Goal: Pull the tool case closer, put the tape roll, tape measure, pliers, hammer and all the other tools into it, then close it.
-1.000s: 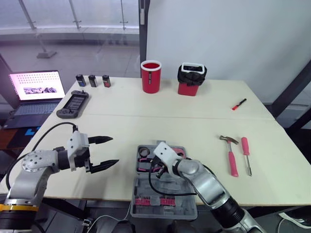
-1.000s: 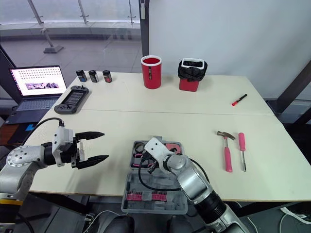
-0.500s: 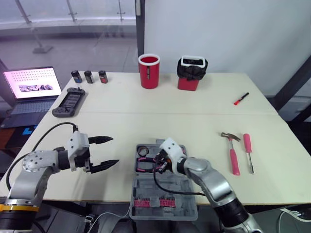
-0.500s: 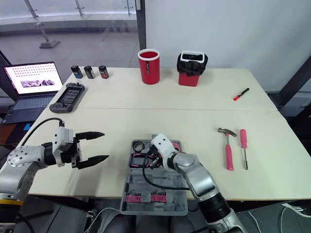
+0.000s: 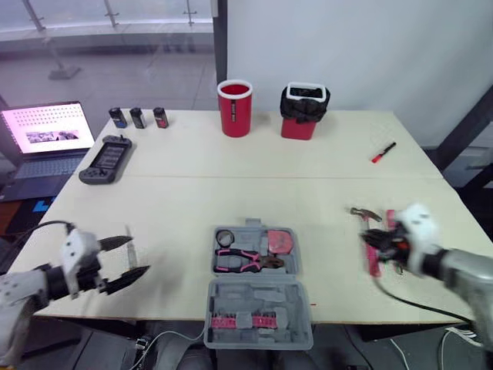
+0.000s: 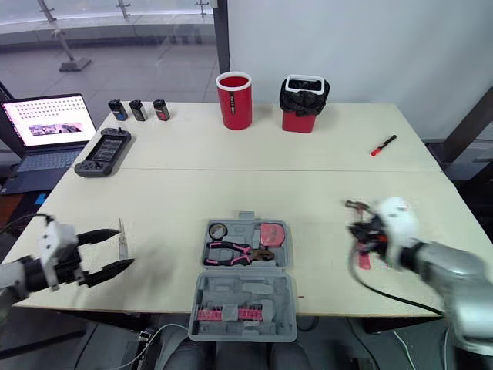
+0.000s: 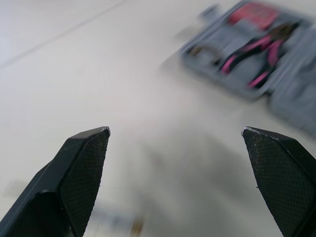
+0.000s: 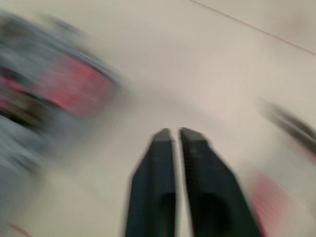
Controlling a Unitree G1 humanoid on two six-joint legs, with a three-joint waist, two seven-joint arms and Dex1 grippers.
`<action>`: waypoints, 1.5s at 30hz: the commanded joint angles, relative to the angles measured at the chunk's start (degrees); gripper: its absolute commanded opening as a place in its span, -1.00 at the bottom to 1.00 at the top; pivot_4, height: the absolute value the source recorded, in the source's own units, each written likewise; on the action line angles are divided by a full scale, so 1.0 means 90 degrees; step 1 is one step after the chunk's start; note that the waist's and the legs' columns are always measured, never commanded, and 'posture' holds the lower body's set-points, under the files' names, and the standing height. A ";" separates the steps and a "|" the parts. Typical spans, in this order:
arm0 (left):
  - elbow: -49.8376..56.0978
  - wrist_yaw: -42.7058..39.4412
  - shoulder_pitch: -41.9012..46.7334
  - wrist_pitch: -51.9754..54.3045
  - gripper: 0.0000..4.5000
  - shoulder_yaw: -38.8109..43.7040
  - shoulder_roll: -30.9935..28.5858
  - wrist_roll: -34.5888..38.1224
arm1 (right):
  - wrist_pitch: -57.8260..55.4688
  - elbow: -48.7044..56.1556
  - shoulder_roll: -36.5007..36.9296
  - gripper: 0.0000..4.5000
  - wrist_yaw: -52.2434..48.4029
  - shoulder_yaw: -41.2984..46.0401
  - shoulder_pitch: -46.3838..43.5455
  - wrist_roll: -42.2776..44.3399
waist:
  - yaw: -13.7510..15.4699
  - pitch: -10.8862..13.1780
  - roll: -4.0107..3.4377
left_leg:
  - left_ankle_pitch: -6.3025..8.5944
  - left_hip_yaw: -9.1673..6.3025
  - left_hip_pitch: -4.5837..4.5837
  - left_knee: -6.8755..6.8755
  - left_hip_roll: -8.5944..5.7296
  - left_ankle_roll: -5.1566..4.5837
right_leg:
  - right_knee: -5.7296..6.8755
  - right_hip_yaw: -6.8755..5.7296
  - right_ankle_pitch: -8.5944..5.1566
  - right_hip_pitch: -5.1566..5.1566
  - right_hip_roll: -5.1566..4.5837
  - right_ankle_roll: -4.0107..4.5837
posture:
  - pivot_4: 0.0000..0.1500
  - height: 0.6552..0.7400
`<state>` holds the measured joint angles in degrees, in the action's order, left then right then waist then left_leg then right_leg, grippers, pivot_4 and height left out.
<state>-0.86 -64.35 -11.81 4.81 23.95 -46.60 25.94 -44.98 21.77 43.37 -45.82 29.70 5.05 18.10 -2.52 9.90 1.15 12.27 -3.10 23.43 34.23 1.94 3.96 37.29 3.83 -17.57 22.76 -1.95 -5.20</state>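
The grey plastic tool case (image 5: pixel 258 297) lies open at the near edge of the pale surface (image 5: pixel 177 208), with the pink-handled pliers (image 5: pixel 245 260), black tape roll (image 5: pixel 225 237) and pink tape measure (image 5: pixel 279 240) in its tray. The hammer looks like the next pick. The left end effector (image 5: pixel 139 255) hovers with fingers spread apart, left of the case. The right end effector (image 8: pixel 176 133) is over the hammer (image 6: pixel 355 206) with its 2 fingers pressed together. It should open them before descending, straddle the handle crosswise near the head so the weight does not swing, and clamp firmly. The hammer lies flat, well right of the case, with its dark metal claw head on the far side and its pink handle pointing nearward, partly hidden.
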 commanded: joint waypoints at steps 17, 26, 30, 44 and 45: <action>-0.1433 -0.0443 -0.0767 -0.0637 1.00 0.1415 -0.0564 -0.0077 | 0.0981 -0.0337 0.0192 0.99 -0.0349 0.1323 0.1309 0.0560 | 0.0017 0.0005 0.0005 | 0.0000 0.0040 -0.0008 0.0004 0.0027 0.0001 | -0.0004 0.0028 0.0011 0.0013 0.0015 0.0035 | 1.00 0.97; -0.1152 -0.0370 -0.0507 -0.0605 1.00 0.1088 -0.0349 -0.0050 | 0.0815 -0.0034 0.0174 0.99 -0.0098 0.1182 0.1208 0.0642 | 0.0012 0.0005 0.0005 | 0.0000 0.0043 -0.0008 0.0004 0.0028 0.0001 | -0.0003 0.0029 0.0012 0.0011 0.0017 0.0034 | 1.00 0.97; -0.0791 -0.0349 -0.0431 -0.0460 1.00 0.0942 -0.0312 -0.0002 | 0.0610 0.0233 0.0181 0.99 0.0016 0.1049 0.1068 0.0794 | 0.0010 0.0004 0.0007 | 0.0000 0.0044 -0.0009 0.0005 0.0038 0.0001 | 0.0000 0.0030 0.0014 0.0011 0.0030 0.0036 | 1.00 0.97; 0.1343 -0.0192 0.0724 0.0506 0.60 -0.1829 0.0086 -0.0482 | -0.0818 0.1076 0.1139 0.59 0.0039 -0.2534 -0.0699 0.0976 | 0.0029 0.0005 -0.0001 | 0.0000 0.0039 -0.0009 0.0046 0.0052 0.0000 | 0.0019 0.0032 0.0024 0.0000 0.0058 0.0039 | 1.00 0.97; 0.1292 -0.0205 0.0839 0.0501 0.41 -0.1989 0.0084 -0.0569 | -0.0713 0.1056 0.1250 0.39 0.0000 -0.2861 -0.0823 0.0817 | 0.0026 0.0005 -0.0003 | 0.0000 0.0039 -0.0007 0.0052 0.0053 -0.0001 | 0.0020 0.0032 0.0025 0.0001 0.0059 0.0040 | 1.00 0.97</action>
<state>10.38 -66.10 -5.05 8.97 7.43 -45.38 22.06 -52.93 30.27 53.02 -45.20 7.32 -1.16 28.16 -2.29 9.95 1.13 12.27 -2.75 23.37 34.78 2.41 3.95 37.48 4.12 -17.34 22.76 -1.43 -4.85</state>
